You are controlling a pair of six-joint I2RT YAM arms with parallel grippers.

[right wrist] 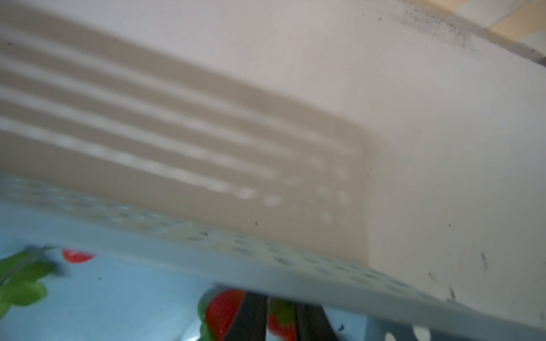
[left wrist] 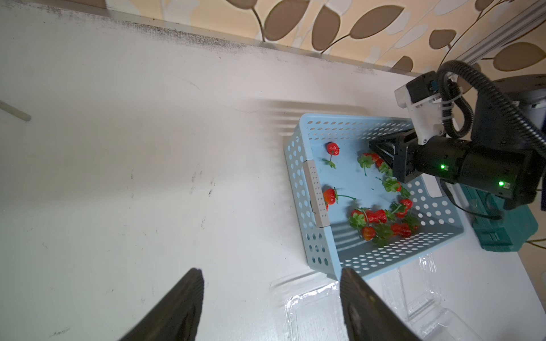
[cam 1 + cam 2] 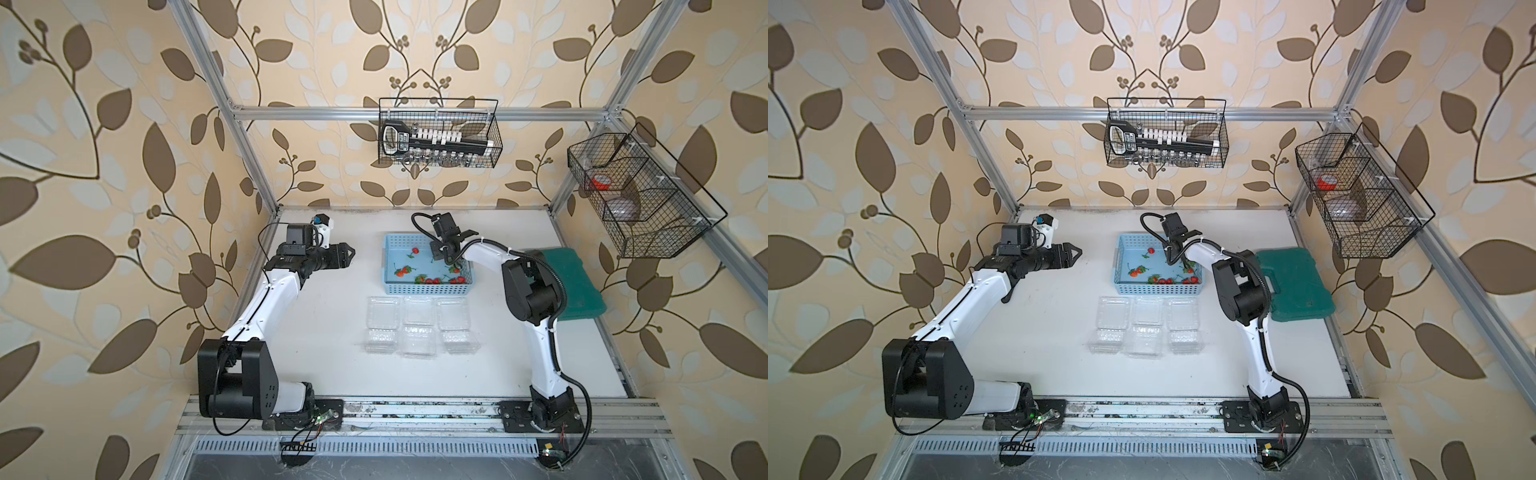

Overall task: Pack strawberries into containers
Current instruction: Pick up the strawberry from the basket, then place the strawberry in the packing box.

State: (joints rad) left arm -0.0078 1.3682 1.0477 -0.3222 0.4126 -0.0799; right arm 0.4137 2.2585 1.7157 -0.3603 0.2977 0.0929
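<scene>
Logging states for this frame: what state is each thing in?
containers: all three open, empty.
strawberries: loose in the blue basket.
left gripper: open, empty, above the table.
right gripper: down in the blue basket, shut on one strawberry.
green case: closed.

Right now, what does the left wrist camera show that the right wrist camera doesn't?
Only the left wrist view: the open left gripper, the right gripper down inside the basket, the clear containers and a green case.
Only the right wrist view: a blurry close-up of the right gripper's fingers with a berry between them.
Both: the blue basket, strawberries and the white table.
</scene>
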